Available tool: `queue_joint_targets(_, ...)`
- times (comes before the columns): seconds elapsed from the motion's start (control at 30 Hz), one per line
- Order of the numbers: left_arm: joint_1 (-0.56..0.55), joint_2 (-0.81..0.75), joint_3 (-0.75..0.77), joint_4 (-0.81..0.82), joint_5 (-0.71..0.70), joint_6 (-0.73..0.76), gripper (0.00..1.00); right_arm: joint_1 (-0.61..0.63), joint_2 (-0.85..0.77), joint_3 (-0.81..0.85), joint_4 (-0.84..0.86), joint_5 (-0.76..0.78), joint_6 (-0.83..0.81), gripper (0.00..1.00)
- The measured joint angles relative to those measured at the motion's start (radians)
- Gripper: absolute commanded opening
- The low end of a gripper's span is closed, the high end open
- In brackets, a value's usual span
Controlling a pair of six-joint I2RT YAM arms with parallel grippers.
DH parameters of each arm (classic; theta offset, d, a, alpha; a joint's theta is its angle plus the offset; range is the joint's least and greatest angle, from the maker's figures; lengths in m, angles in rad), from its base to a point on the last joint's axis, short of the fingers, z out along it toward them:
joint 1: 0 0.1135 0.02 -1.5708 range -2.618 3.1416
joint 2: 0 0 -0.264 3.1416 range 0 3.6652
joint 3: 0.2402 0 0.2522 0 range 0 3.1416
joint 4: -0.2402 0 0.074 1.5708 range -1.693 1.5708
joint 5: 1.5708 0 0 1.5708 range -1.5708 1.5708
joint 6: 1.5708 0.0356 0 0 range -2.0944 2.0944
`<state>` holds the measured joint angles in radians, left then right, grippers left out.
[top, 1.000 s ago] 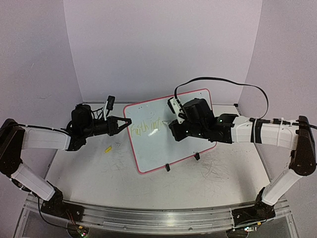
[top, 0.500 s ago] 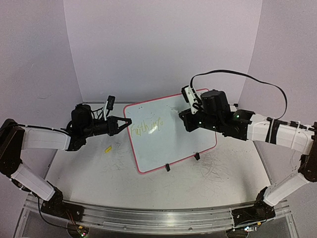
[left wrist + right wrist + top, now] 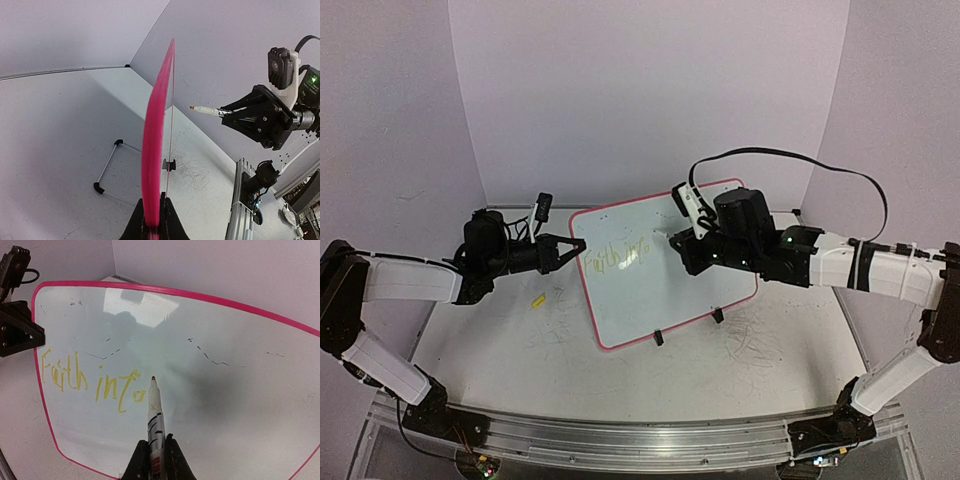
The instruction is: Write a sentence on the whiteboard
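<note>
Since half a second ago the right arm has swung back in toward the whiteboard [image 3: 660, 290], while the left arm has not shifted. At the left, the left tool [image 3: 565, 253] is pinched shut on the whiteboard's left rim, steadying it where it stands on the counter [image 3: 520, 350]. The sentence [image 3: 80, 379] so far reads "Faith into" across the left half. Just right of the last letter hangs the marker [image 3: 155, 410], clamped in the closed right tool [image 3: 152, 447]. Its long axis points at the whiteboard's face, tip a little off the surface, with bare white to its right for the next word.
</note>
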<state>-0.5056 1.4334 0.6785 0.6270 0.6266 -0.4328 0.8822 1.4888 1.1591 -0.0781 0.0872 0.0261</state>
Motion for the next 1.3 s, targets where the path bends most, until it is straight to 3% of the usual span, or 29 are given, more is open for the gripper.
queue_joint_targets(1.3, 0.0, 0.0, 0.0, -0.001, 0.0, 0.007, 0.0, 0.011, 0.063, -0.002, -0.02, 0.029, -0.005, 0.0)
